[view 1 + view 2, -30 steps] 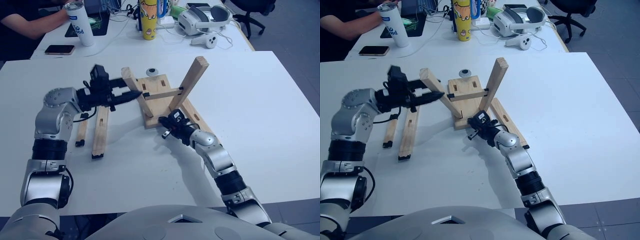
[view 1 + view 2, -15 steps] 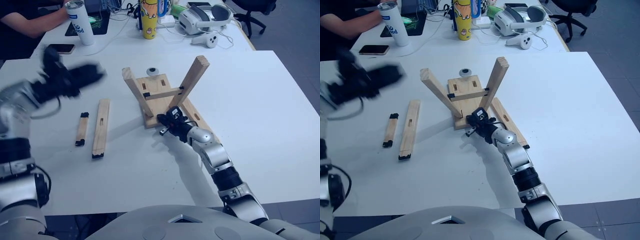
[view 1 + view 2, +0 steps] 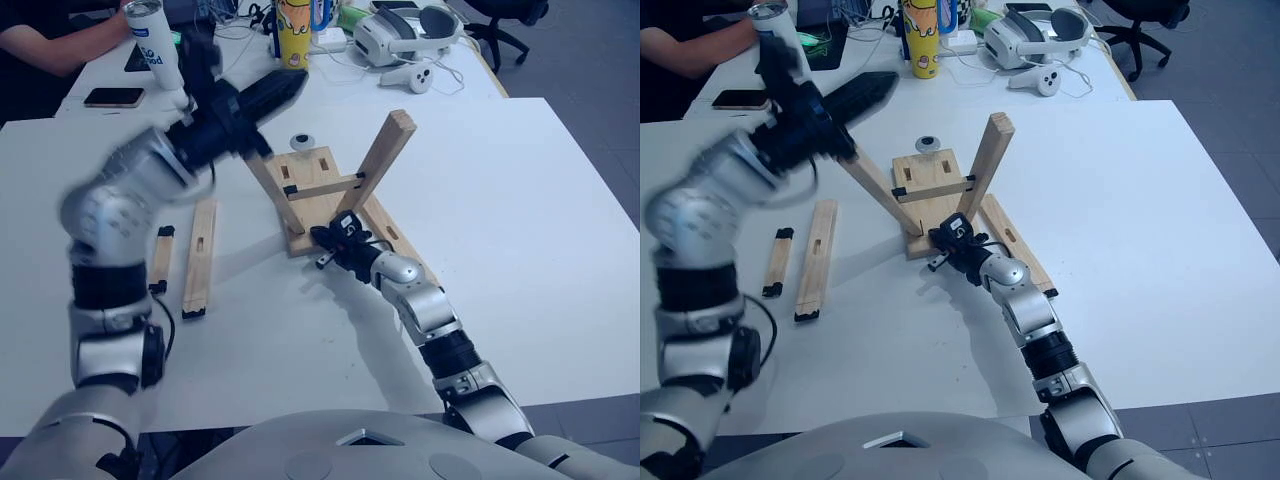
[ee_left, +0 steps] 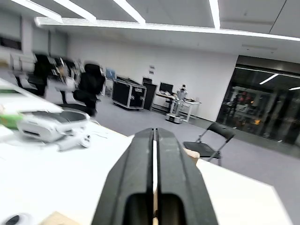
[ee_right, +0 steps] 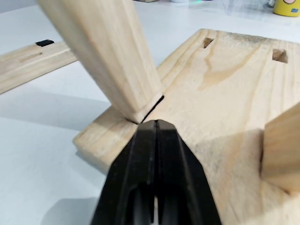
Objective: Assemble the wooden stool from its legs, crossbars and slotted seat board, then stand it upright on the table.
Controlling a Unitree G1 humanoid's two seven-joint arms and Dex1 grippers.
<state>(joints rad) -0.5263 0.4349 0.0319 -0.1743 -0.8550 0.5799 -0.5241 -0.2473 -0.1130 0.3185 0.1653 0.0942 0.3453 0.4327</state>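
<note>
Legs (image 3: 378, 165) four, crossbars (image 3: 325, 186) two.

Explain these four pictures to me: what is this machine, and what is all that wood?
It is a humanoid robot with two arms, each ending in a two-fingered hand. Two pictures come from cameras in its head, looking down over the white table; the other two come from a camera on each wrist. On the table lies the seat board, with two legs standing out of it and a crossbar between them. A loose leg and a shorter piece lie beside it. The left hand is raised, shut and empty; the right hand, also shut, points at one leg's foot.
</note>
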